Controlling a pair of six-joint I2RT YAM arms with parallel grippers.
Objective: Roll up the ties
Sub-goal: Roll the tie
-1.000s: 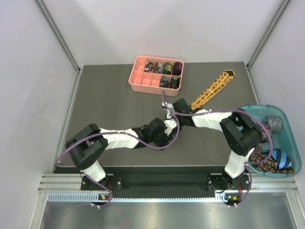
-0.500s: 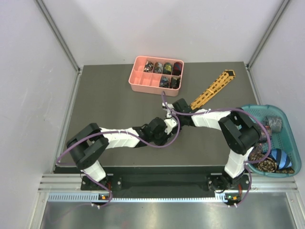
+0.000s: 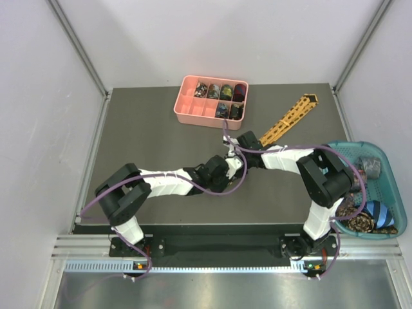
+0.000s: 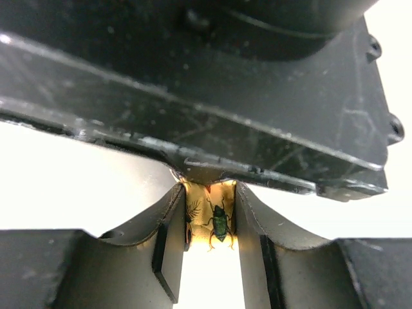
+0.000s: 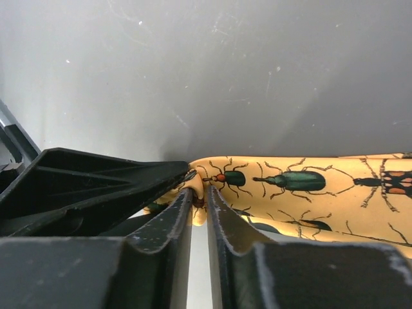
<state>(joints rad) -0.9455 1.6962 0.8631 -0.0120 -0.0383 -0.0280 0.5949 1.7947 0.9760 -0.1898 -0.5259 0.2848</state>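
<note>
The yellow tie lies flat on the table, running on a diagonal from the upper right of the top view down toward the middle, where both arms meet over its lower end. That end is hidden under the two wrists in this view.

In the left wrist view, the left gripper is narrow, its fingers closed in on a small fold of the tie printed with a green beetle. The fold sits up at the fingertips, just under the dark body of the other arm, which fills the upper half of that frame.

In the right wrist view, the right gripper is almost fully closed, pinching the folded edge of the tie between its fingertips. From there, the beetle-printed cloth stretches off to the right of the frame, lying low on the grey table.

The pink tray stands at the top centre of the table, with dark coils in the right-hand compartments of its upper row. The teal basket sits off the table's right edge, holding loose ties.
</note>
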